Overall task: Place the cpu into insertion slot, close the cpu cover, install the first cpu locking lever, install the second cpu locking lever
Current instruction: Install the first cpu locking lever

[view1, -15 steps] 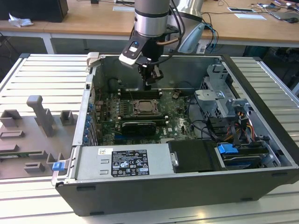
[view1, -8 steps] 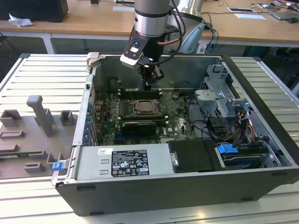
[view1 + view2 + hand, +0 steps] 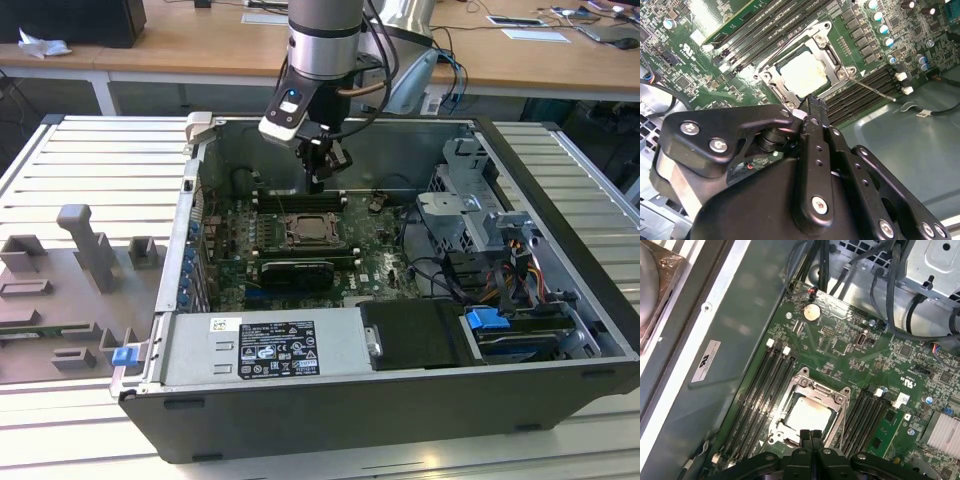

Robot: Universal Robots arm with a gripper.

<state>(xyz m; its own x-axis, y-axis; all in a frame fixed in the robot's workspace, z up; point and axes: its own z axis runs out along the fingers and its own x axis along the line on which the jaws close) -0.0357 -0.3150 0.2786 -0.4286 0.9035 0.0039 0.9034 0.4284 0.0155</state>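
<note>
Coin battery (image 3: pixel 811 312) sits near black memory slots (image 3: pixel 760 390)

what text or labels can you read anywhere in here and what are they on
None is readable enough to quote.
The black and white label on the power supply box: print too small to read.
The white sticker on the case wall: not legible.
The white marks on the green board: too small to read.

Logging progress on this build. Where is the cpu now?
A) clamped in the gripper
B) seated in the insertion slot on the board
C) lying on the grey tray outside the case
B: the cpu lies in the insertion slot, framed by the cpu cover.
</note>
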